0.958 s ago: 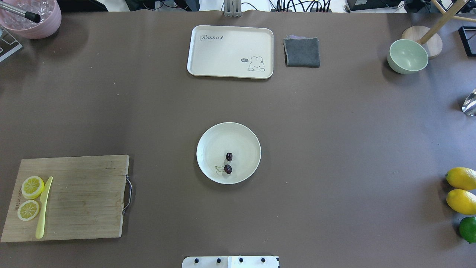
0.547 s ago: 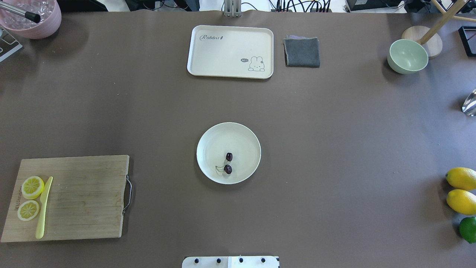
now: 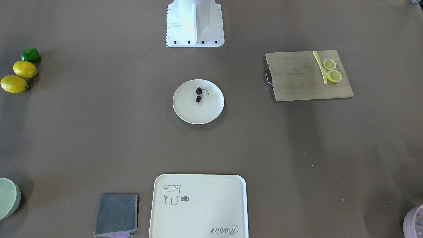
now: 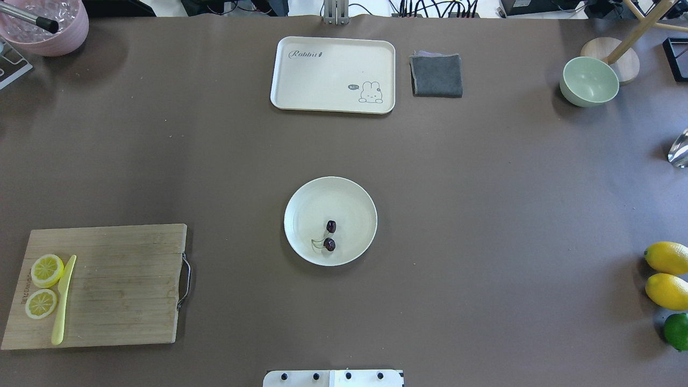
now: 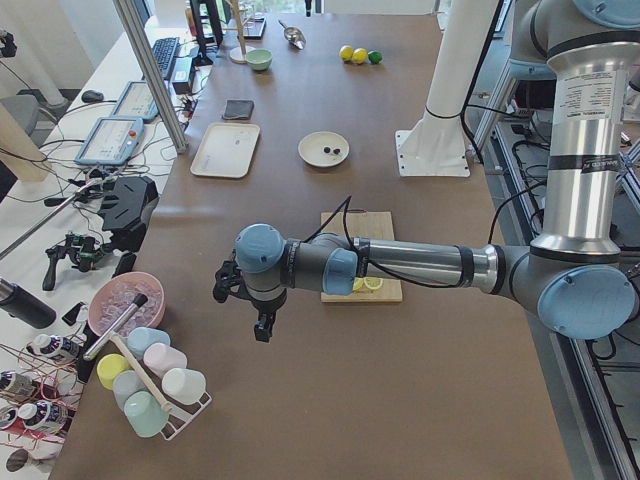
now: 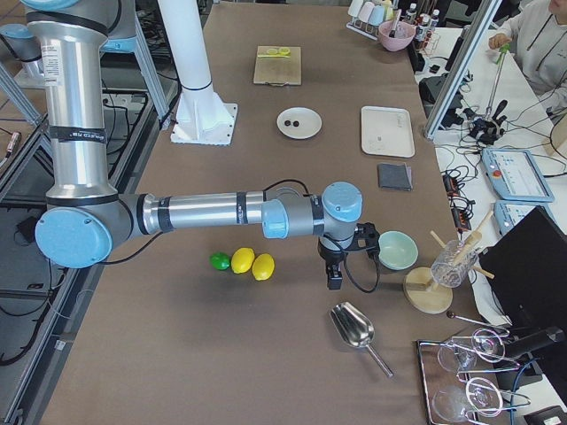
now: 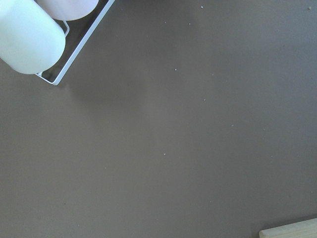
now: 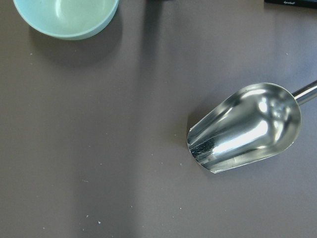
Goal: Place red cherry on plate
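Observation:
The red cherry point(image 4: 329, 244), a dark pair joined by a thin pale green stem, lies inside the round cream plate point(image 4: 344, 201) at the table's middle, toward the robot's side of it. The front-facing view shows the same cherry point(image 3: 198, 99) on the plate point(image 3: 201, 114). No gripper is near them. My left gripper point(image 5: 262, 325) hangs over bare table far to the left, past the cutting board; I cannot tell if it is open or shut. My right gripper point(image 6: 334, 282) hangs far to the right, between the lemons and the green bowl; its state I cannot tell either.
A wooden cutting board point(image 4: 123, 285) with two lemon slices and a yellow knife lies at the left. A cream tray point(image 4: 333, 75) and grey cloth point(image 4: 436, 75) sit at the far edge. A green bowl point(image 4: 589, 81), metal scoop point(image 8: 247, 126), lemons point(image 4: 666, 274) and lime stand right.

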